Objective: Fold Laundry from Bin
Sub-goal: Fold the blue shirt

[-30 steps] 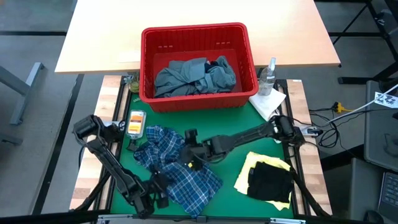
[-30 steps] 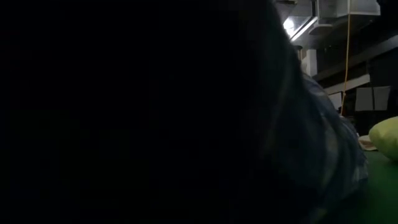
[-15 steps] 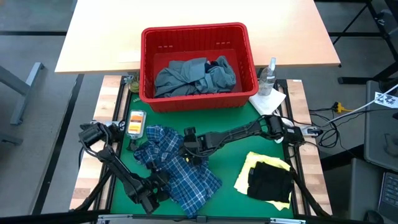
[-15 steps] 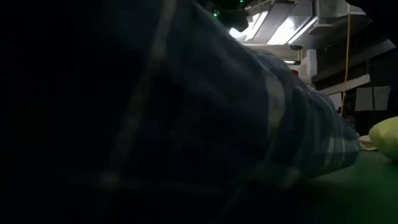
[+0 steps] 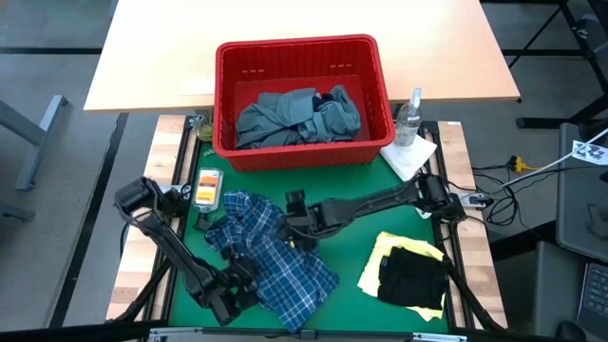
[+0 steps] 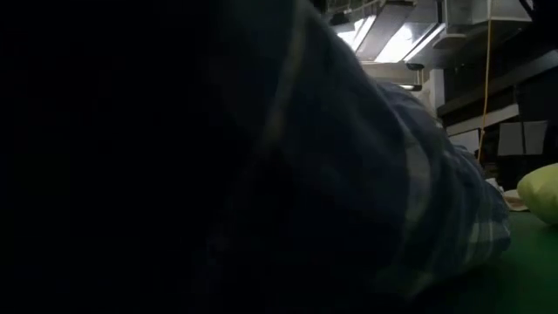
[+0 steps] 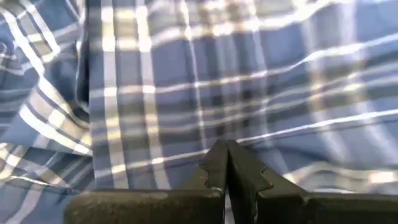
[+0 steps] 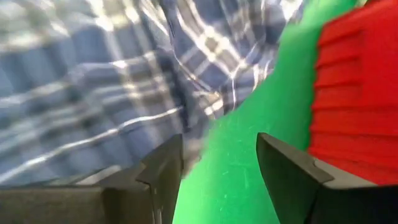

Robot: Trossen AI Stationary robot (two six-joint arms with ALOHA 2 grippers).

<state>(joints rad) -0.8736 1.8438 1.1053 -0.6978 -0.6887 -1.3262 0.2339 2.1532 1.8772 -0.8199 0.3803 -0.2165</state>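
Observation:
The blue-white plaid shirt (image 5: 275,256) lies crumpled on the green mat (image 5: 347,256) and fills the low view (image 6: 392,174). My left gripper (image 5: 239,285) is shut at the shirt's near-left edge. My right gripper (image 5: 293,226) hangs open over the shirt's far-right part, with bare mat between its fingers (image 8: 217,158). The red bin (image 5: 228,95) stands at the far side and holds a grey-blue garment (image 5: 294,116) and a dark navy one (image 5: 342,95). At near right a dark garment (image 5: 410,275) lies on a yellow one (image 5: 385,252). My left gripper (image 7: 227,148) comes slanting down from the near-left side, its shut fingertips right against the plaid cloth (image 7: 217,124). Whether they touch it or have any cloth caught between them, I cannot tell. The shirt lies on the mat.
A small orange-and-white item (image 5: 207,187) lies at the mat's far left. A spray bottle (image 5: 411,112) and a white paper towel (image 5: 408,157) sit to the right of the bin. Bare green mat shows between the shirt and the folded pile.
My right gripper has risen off the middle of the plaid shirt and gone a little toward the far edge, staying open. My left gripper has tipped slightly where it stands at the shirt's near-left edge.

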